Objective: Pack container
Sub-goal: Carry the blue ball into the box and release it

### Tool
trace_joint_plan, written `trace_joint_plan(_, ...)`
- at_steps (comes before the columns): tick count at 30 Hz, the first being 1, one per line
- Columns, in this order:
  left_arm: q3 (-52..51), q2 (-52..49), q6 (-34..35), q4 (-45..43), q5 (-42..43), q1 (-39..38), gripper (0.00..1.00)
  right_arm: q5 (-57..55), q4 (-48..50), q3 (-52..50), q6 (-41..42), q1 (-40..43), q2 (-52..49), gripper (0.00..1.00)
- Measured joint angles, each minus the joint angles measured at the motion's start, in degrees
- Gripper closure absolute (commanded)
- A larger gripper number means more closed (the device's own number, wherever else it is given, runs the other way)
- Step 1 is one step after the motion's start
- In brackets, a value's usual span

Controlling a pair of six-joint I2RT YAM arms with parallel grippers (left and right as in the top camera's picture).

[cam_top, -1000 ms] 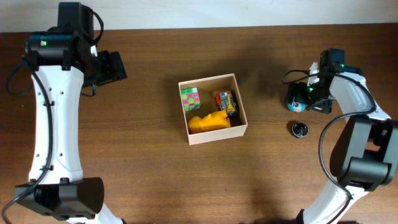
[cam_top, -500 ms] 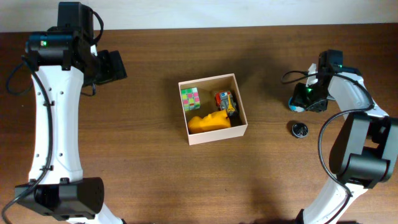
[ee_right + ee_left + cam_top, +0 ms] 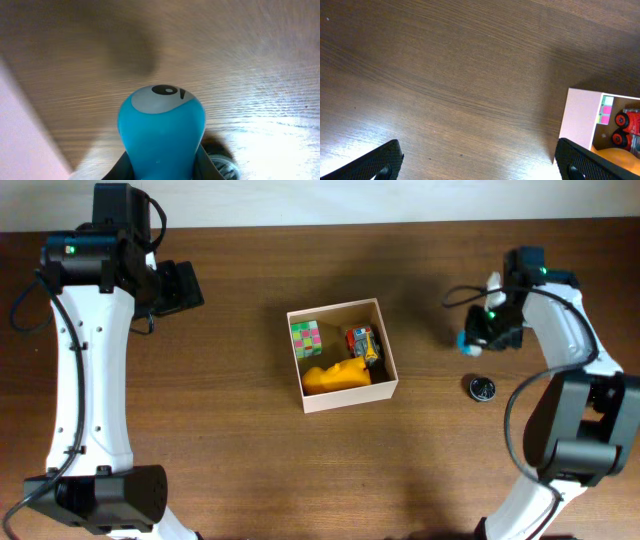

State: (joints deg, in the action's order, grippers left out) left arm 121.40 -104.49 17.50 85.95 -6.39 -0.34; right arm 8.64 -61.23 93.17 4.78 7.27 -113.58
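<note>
A dark brown wooden counter [image 3: 240,440] fills the overhead view, with a pale wall strip along its far edge. The container [image 3: 385,358], a square open box with white walls, sits near the middle of the counter, turned slightly askew.

Three toys lie inside the box:
- A pink-and-green puzzle cube [image 3: 305,336] fills its far left corner.
- A red toy vehicle [image 3: 362,343] with black wheels lies against its right wall.
- A yellow toy [image 3: 335,377] rests along its near wall, touching the vehicle.

The left pincer [image 3: 182,287] hangs over bare wood towards the far left corner, well apart from the box. In the left wrist view its black fingertips [image 3: 384,160] are spread wide with nothing between them, and the box's wall shows at the right.

The right pincer [image 3: 480,332] is between the box and the counter's right edge. It pinches a blue rounded toy [image 3: 161,127] with a grey face patch and a dark eye mark. A small black round disc [image 3: 482,388] lies on the counter just nearer the front edge.
</note>
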Motion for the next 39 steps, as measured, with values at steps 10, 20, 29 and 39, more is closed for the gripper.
trace_joint_plan(10, 0.00, 0.00, 0.02, 0.00, 0.15, 0.00, 0.01, 1.57, -2.01, 10.73, 0.00, -16.52, 8.61, 0.74)
trace_joint_plan(20, 0.00, 0.00, 0.00, -0.02, 0.15, 0.00, 0.01, 0.90, 4.15, 9.73, 0.00, -28.39, 5.40, 0.59)
trace_joint_plan(29, 0.00, 0.00, 0.00, -0.02, 0.15, 0.00, 0.01, 0.52, 7.34, 8.90, 0.00, -30.36, -1.81, 0.59)
trace_joint_plan(39, 0.00, 0.00, 0.02, -0.02, 0.15, 0.00, 0.01, 2.27, 7.74, 8.85, 0.31, -30.36, -3.45, 0.13)
